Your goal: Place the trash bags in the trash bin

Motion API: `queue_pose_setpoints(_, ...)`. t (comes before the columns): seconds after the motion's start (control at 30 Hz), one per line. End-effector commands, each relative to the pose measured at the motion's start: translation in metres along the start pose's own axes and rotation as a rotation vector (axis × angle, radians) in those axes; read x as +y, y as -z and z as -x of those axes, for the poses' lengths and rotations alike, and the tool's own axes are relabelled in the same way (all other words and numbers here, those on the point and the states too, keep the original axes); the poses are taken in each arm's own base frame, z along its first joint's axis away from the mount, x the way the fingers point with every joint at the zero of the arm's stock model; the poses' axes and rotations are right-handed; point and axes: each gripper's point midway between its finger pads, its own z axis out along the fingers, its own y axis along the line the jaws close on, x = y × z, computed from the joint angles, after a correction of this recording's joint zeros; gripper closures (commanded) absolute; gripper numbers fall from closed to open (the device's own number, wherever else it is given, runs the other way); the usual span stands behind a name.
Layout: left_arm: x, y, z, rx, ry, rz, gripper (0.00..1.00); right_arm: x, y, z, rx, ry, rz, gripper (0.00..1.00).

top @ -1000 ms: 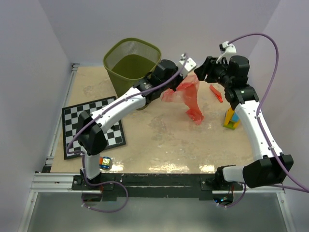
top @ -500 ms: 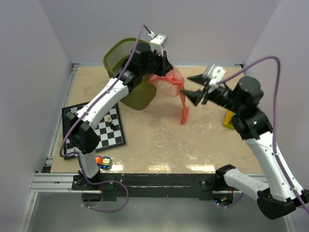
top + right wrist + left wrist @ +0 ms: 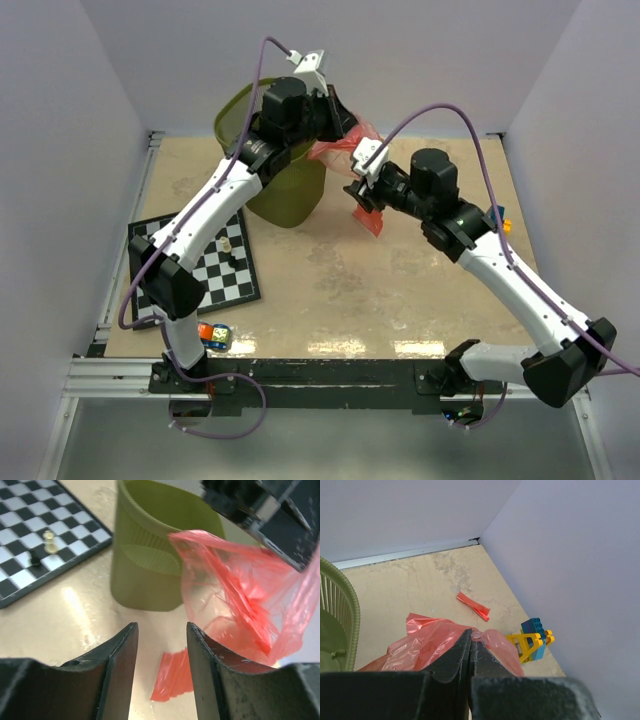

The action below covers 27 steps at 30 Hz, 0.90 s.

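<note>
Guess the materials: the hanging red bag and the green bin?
Trash bag: thin plastic film, glossy, translucent; it crinkles and the background shows through. Trash bin: olive, matte, fine vertical ribbing or mesh under a solid rim; painted metal or moulded plastic, cannot tell which.

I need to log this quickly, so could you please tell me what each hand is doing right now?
Left hand: closed, holding the red trash bag.
Right hand: open, holding nothing.
</note>
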Motion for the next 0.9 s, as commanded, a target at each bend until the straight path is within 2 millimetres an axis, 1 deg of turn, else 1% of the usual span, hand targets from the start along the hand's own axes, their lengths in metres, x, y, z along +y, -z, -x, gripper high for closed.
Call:
queue_pose_setpoints(0.0,-0.029,0.033,0.057,-0.145,0.053,-0.046,1.0,-0.058,0.007,0.022,-0.044,-0.047,-0.327,0.52)
queue_pose_setpoints(0.03,-0.032,0.036,0.059,-0.149,0.055,-0.048,1.0,-0.068,0.007,0.021,-0.039,-0.063,-0.38,0.54)
queue_pose_setpoints(0.07,-0.032,0.037,0.059,-0.148,0.06,-0.049,1.0,-0.074,0.006,0.016,-0.018,-0.073,-0.414,0.56)
queue_pose_setpoints(0.13,-0.036,0.042,0.064,-0.16,0.064,-0.059,1.0,-0.081,0.002,0.01,0.007,-0.093,-0.449,0.58)
queue_pose_setpoints(0.17,-0.039,0.043,0.065,-0.16,0.064,-0.071,1.0,-0.085,0.003,0.012,-0.001,-0.102,-0.473,0.57)
queue_pose_setpoints(0.23,-0.041,0.046,0.065,-0.156,0.072,-0.077,1.0,-0.085,-0.001,0.012,-0.011,-0.129,-0.475,0.52)
queue_pose_setpoints(0.3,-0.042,0.048,0.065,-0.157,0.088,-0.077,1.0,-0.083,-0.007,0.01,-0.01,-0.16,-0.467,0.51)
queue_pose_setpoints(0.4,-0.048,0.051,0.067,-0.157,0.096,-0.104,1.0,-0.076,-0.016,0.011,-0.031,-0.201,-0.424,0.44)
queue_pose_setpoints(0.5,-0.051,0.054,0.069,-0.159,0.115,-0.113,1.0,-0.074,-0.023,0.013,-0.054,-0.246,-0.409,0.34)
queue_pose_setpoints(0.57,-0.052,0.056,0.069,-0.157,0.122,-0.114,1.0,-0.076,-0.025,0.014,-0.067,-0.263,-0.421,0.29)
queue_pose_setpoints(0.67,-0.055,0.06,0.07,-0.158,0.126,-0.121,1.0,-0.089,-0.028,0.02,-0.102,-0.296,-0.483,0.28)
queue_pose_setpoints(0.73,-0.057,0.064,0.073,-0.164,0.124,-0.129,1.0,-0.093,-0.033,0.023,-0.121,-0.295,-0.49,0.33)
queue_pose_setpoints(0.77,-0.058,0.066,0.074,-0.166,0.122,-0.131,1.0,-0.093,-0.037,0.026,-0.132,-0.287,-0.481,0.4)
queue_pose_setpoints(0.8,-0.059,0.067,0.075,-0.17,0.118,-0.134,1.0,-0.093,-0.041,0.029,-0.141,-0.277,-0.469,0.51)
queue_pose_setpoints(0.83,-0.059,0.068,0.075,-0.171,0.115,-0.134,1.0,-0.094,-0.045,0.029,-0.141,-0.267,-0.462,0.59)
queue_pose_setpoints(0.87,-0.059,0.07,0.078,-0.179,0.112,-0.128,1.0,-0.093,-0.048,0.029,-0.143,-0.265,-0.453,0.69)
